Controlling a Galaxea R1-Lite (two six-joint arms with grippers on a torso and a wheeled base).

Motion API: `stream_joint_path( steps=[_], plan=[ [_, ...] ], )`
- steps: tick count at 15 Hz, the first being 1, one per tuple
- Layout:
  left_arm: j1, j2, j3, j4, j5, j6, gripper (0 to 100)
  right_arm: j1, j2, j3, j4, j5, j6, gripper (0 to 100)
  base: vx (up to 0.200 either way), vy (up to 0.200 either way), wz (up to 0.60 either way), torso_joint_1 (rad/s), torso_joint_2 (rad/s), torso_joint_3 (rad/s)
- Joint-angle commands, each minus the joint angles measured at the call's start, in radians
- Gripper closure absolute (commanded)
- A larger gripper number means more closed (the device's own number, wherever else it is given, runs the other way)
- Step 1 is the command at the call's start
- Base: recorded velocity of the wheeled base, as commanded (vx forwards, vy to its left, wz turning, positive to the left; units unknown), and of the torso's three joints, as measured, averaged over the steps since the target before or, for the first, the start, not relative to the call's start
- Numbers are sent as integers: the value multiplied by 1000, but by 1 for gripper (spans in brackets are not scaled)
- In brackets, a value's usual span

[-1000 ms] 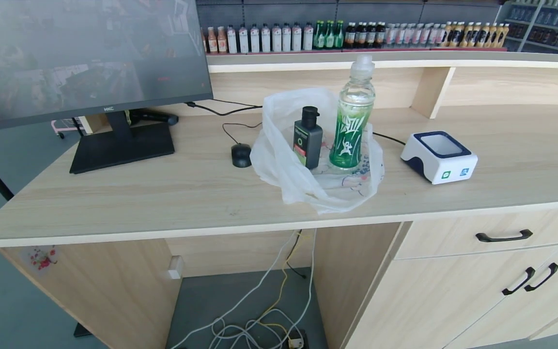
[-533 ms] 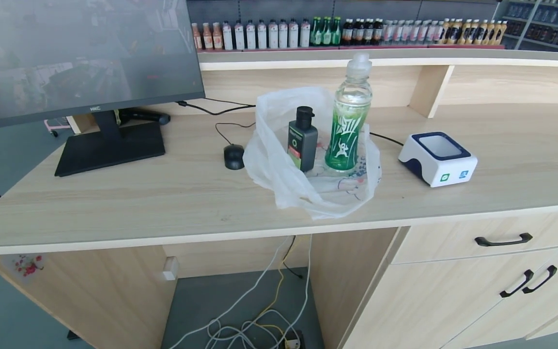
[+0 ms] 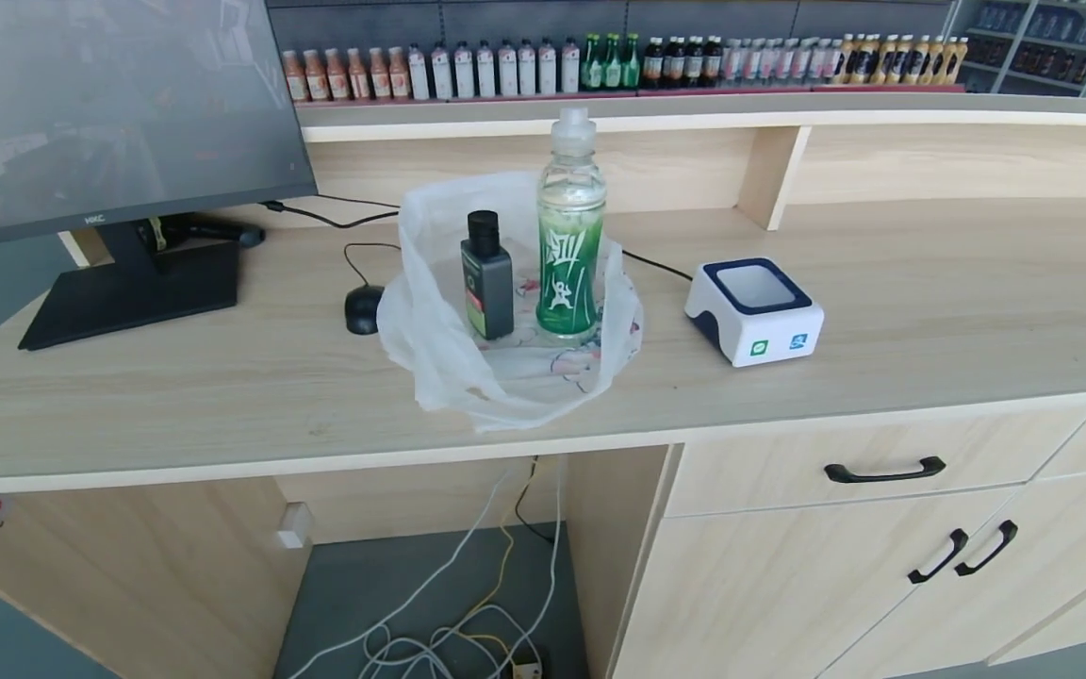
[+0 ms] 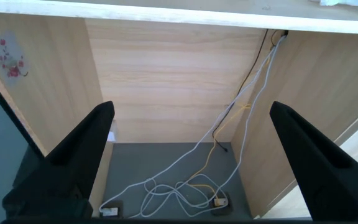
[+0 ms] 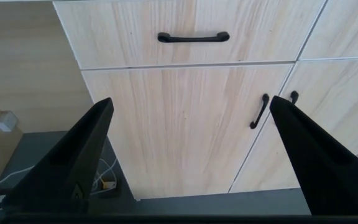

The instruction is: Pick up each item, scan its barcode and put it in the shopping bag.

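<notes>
Left gripper agape (camera now rightward)

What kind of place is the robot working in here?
Most likely a shop checkout counter. A barcode scanner and a monitor stand on the wooden counter, a green drink bottle and a dark bottle stand in a plastic shopping bag, and rows of bottled drinks line the shelf behind.

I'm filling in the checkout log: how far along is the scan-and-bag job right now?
Looks done: the dark bottle and the green drink bottle both stand upright in the shopping bag. In hand: nothing; the left gripper and right gripper are open and empty, low before the cabinet. Left: probably nothing to bag; whether either passed the scanner cannot be told.
</notes>
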Motion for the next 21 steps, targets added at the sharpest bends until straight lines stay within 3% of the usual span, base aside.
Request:
stream_joint_path(
  steps=[1,17,21],
  plan=[
    [0,0,0,-1,2,0,0,0,3,0,0,0,-1,0,0,-200,0,2,2,7],
    [0,0,0,-1,2,1,0,0,3,0,0,0,1,0,0,-200,0,2,2,3],
    [0,0,0,1,0,4,0,0,3,0,0,0,1,0,0,0,0,0,0,0]
  ],
)
